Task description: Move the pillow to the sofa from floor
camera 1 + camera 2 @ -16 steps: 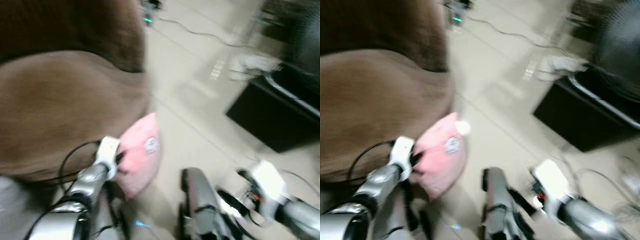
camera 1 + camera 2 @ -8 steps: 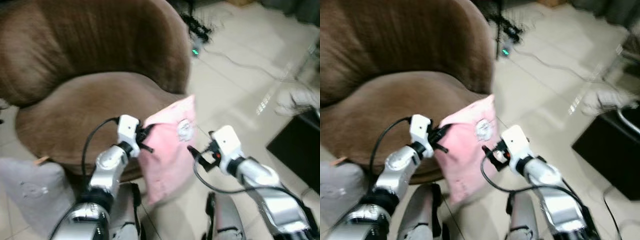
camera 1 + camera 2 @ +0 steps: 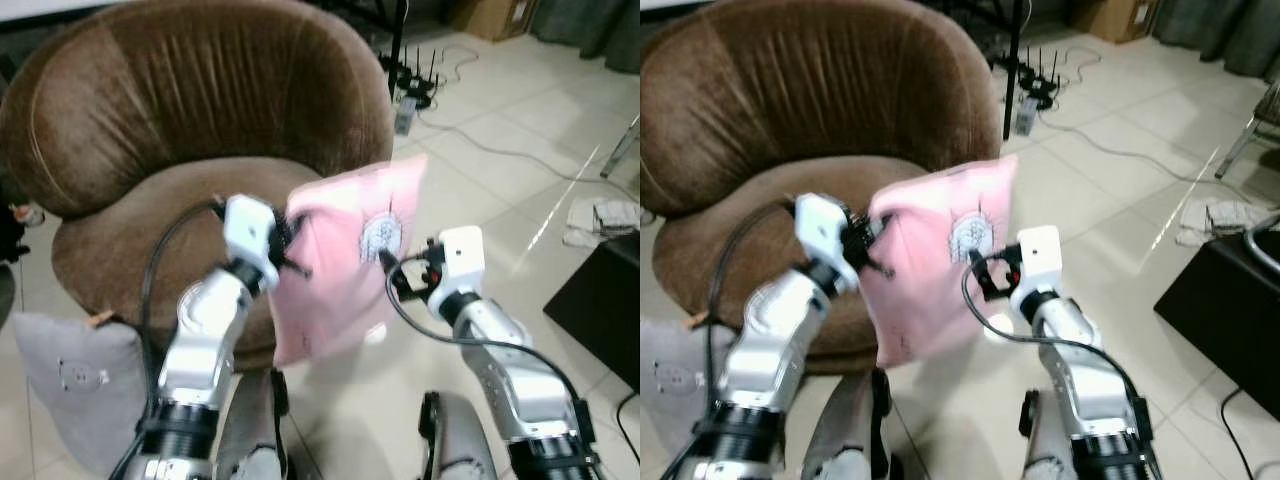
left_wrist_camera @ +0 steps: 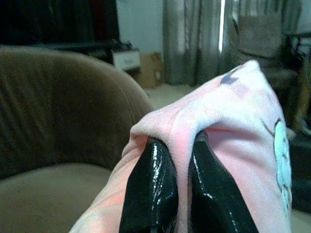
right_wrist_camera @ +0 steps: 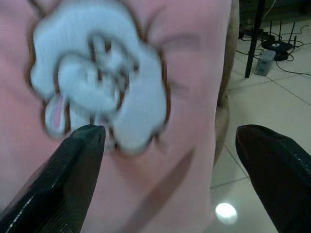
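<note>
A pink pillow [image 3: 345, 255] with a white cartoon patch hangs in the air in front of the brown round sofa [image 3: 190, 110]. My left gripper [image 3: 287, 243] is shut on a fold of its left edge; the black fingers [image 4: 155, 194] pinch the pink cloth [image 4: 228, 116] between them. My right gripper [image 3: 390, 268] is open beside the pillow's right face, its fingertips [image 5: 73, 160] spread wide close to the white patch [image 5: 99, 92], holding nothing.
A grey cushion [image 3: 65, 385] lies on the tiled floor at the sofa's left foot. A black cabinet [image 3: 605, 300] stands at the right. Cables and a router [image 3: 415, 85] lie behind the sofa, and a cloth [image 3: 600, 215] on the floor to the right.
The camera has tilted up, bringing the whole sofa into view. The pillow has risen in my left gripper and my right gripper has come up beside it.
</note>
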Tool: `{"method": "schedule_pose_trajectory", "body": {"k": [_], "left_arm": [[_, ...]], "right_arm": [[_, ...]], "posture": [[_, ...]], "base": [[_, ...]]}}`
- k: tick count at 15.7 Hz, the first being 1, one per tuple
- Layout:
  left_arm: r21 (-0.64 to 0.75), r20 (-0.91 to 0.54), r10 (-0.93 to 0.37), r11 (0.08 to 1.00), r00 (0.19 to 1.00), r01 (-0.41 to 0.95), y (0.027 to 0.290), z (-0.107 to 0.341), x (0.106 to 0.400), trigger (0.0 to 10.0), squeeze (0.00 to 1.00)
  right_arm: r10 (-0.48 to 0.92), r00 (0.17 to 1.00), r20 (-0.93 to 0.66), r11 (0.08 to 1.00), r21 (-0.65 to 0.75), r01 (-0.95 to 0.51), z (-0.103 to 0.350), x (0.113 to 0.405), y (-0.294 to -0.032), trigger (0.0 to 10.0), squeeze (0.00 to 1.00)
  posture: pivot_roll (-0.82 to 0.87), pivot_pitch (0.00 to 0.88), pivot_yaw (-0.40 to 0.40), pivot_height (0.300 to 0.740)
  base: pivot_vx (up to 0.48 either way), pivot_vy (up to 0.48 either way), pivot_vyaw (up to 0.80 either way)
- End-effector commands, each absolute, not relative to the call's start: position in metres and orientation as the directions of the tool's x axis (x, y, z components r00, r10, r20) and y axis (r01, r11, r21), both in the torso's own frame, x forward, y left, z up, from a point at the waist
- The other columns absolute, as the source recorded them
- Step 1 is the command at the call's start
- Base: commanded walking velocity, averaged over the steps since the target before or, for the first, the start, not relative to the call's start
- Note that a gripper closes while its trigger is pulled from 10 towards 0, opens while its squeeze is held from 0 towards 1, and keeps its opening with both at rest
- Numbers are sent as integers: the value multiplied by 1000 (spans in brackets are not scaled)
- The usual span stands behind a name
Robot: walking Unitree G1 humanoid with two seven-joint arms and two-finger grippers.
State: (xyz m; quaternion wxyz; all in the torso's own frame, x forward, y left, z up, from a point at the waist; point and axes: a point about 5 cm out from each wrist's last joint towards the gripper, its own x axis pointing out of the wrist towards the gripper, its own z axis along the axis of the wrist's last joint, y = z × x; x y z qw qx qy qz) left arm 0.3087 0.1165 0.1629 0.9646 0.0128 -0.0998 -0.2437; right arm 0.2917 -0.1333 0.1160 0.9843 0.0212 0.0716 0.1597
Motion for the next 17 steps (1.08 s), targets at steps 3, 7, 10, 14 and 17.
{"method": "schedule_pose_trajectory", "body": {"k": [3,7,10,14,17], "left_arm": [[100,150,-370,928,917,358,132,182,311,10000,0],[120,247,-266,963,932,243,150,210,302,10000,0],[200,226,-260,956,939,216,144,213,303,10000,0],[243,216,-270,946,938,216,139,213,302,10000,0],[254,204,-280,940,938,226,138,209,302,10000,0]], "right_arm": [[313,947,-75,948,79,-308,127,296,-132,10000,0],[314,949,-28,948,58,-312,141,299,-134,10000,0],[311,950,-15,949,61,-309,145,302,-133,10000,0],[282,959,-35,957,76,-279,140,305,-132,10000,0],[272,961,-51,961,74,-268,135,304,-132,10000,0]], "posture": [[78,0,70,633],[84,0,64,673],[83,0,64,703],[71,0,71,740],[64,0,77,740]], "base": [[0,0,0],[0,0,0],[0,0,0],[0,0,0],[0,0,0]]}}
